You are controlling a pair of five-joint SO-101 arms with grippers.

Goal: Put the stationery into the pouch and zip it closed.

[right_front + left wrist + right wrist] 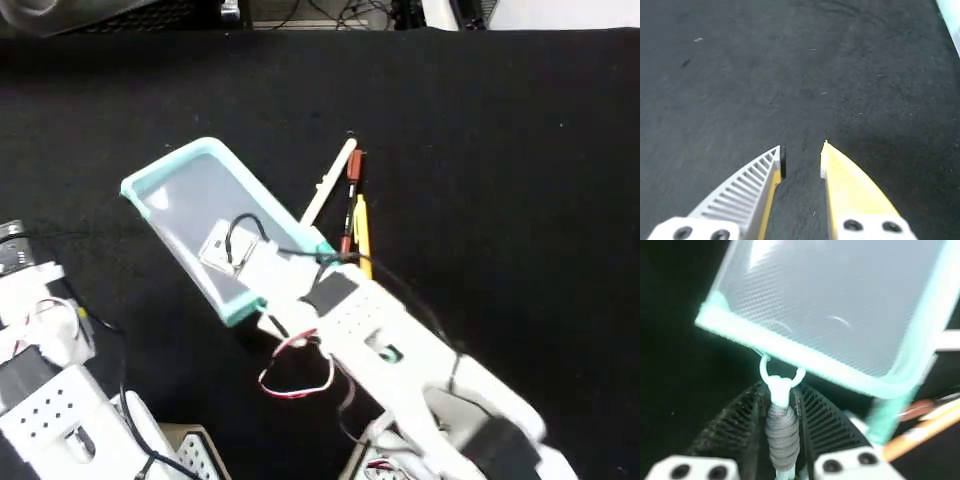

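Three stationery pieces lie outside the pouch: a white stick-like pen (325, 188), a red-brown marker (351, 195) and a yellow pen (362, 232). They are bunched together just off to one side of the right gripper (780, 390), past the pouch's corner.

Right gripper: jaws pinched tight on the grey ribbed zipper pull (782, 427). Its mint ring hooks to the slider on the pouch edge nearest the fingers. The translucent mesh pouch with mint-green trim (840, 300) lies flat on the black cloth (500, 150), directly ahead of this gripper. Cannot tell whether the zip is parted.

Left gripper (801, 147): jaws a little apart, nothing between them, bare cloth below. The pouch's mint edge is far ahead and to one side.

Judgement: the step in hand looks like running the zip open, since nothing is inside yet.

- Pull along the line of the zip edge, low and parallel to the cloth. A pull across the edge would likely drag the whole light pouch.
- The pouch is unanchored, so the free left gripper would do well to pin the far end before the slider travels.
- Keep the pinch on the ribbed part of the pull. The thin ring could slip or twist.
- Watch the pens beside the corner, as a sliding pouch may scatter them.
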